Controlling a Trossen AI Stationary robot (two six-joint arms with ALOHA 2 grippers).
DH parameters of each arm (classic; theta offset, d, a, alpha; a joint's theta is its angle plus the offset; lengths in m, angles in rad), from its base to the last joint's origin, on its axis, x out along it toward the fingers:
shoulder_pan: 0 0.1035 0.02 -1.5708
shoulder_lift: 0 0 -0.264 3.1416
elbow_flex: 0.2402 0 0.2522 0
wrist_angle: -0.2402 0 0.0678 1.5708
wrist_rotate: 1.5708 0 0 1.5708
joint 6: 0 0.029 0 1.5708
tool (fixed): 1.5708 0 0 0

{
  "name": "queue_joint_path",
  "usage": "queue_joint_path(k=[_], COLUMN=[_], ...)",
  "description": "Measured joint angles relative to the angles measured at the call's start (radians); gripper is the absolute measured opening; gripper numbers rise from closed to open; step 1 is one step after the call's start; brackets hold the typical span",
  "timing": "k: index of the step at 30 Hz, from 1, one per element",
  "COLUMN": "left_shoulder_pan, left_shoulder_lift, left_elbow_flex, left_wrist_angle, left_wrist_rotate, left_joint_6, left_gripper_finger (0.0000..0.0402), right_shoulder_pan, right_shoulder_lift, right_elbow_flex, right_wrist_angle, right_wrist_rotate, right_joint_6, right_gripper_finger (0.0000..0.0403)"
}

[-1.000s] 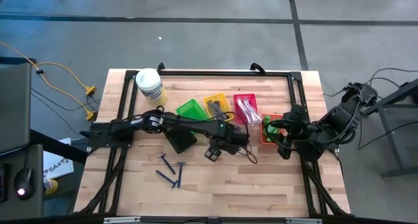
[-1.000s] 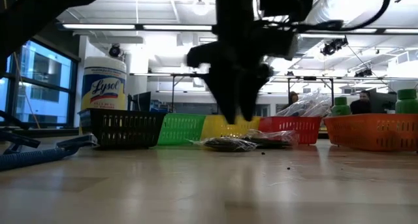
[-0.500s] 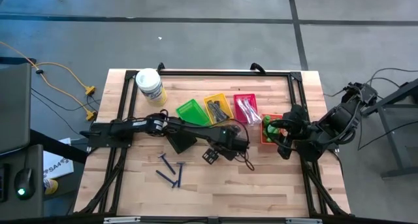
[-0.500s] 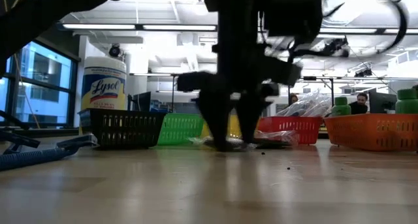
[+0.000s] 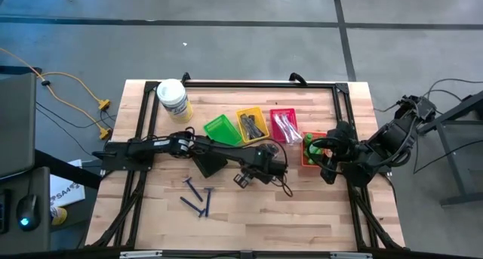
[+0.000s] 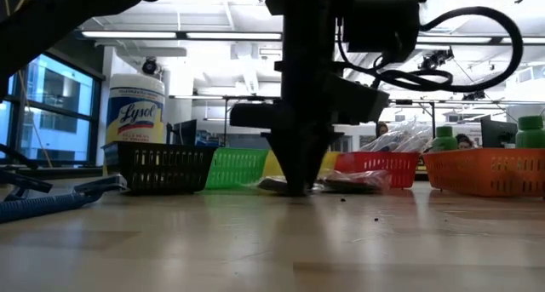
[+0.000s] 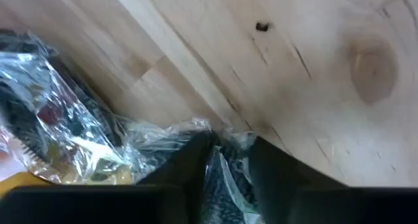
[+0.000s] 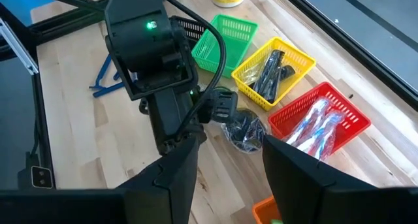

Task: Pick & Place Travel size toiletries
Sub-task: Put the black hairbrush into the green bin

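Two clear-bagged dark round pieces lie on the wood in front of the yellow basket (image 5: 252, 123) and the red basket (image 5: 284, 125). One bag (image 7: 59, 132) lies loose. My left gripper (image 6: 294, 186) stands on the table, shut on the other bag (image 7: 225, 178). In the high view that gripper (image 5: 268, 155) is at mid-table. Dark blue razors (image 5: 198, 197) lie nearer the front left. My right gripper (image 8: 228, 178) waits open, held high over the orange basket (image 5: 311, 149) with its green bottles. My left gripper pinches the crinkled clear plastic of one bag (image 7: 222, 165) between its two fingers (image 7: 189, 162). The fingers come from above, pointing steeply down. The bag lies on the table. Whether the fingers have only plastic or also the dark piece inside does not show.
A black basket (image 5: 208, 162) sits under the left arm, and a green basket (image 5: 221, 127) behind it. A white tub with a yellow label (image 5: 173, 98) stands at the far left. The red basket holds slim clear packets, the yellow one dark strips. Bare wood lies along the near edge.
My left gripper has come down to the table at the bagged pieces. Its fingers stood spread wide on either side of a bag, then shut on it. The bags remain on the table.
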State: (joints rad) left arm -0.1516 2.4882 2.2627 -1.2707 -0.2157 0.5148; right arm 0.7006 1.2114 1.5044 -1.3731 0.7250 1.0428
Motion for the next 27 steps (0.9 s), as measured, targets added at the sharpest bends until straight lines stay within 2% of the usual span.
queue_joint_path(k=[4, 6, 11, 27], left_shoulder_pan=[0.001, 0.001, 0.0, 0.0], left_shoulder_lift=[0.0, 0.0, -0.003, -0.168], left_elbow_flex=[0.025, 0.039, 0.094, 0.082], left_wrist_angle=[-0.063, -0.085, -0.144, -0.288], left_wrist_rotate=[0.0, 0.0, 0.003, 0.052], left_joint_6=[-0.004, -0.005, -0.025, -0.138], left_gripper_finger=[0.0023, 0.0008, 0.0002, 0.0], right_shoulder_pan=[0.0, 0.0, 0.0, 0.0], right_shoulder_lift=[0.0, 0.0, 0.0, 0.0], right_elbow_flex=[0.0, 0.0, 0.0, 0.0], right_wrist_angle=[0.0, 0.0, 0.0, -0.008], right_wrist_rotate=[0.0, 0.0, 0.0, 0.005], right_joint_6=[0.0, 0.0, 0.0, -0.009], right_gripper_finger=[0.0164, 0.0164, 0.0164, 0.0164])
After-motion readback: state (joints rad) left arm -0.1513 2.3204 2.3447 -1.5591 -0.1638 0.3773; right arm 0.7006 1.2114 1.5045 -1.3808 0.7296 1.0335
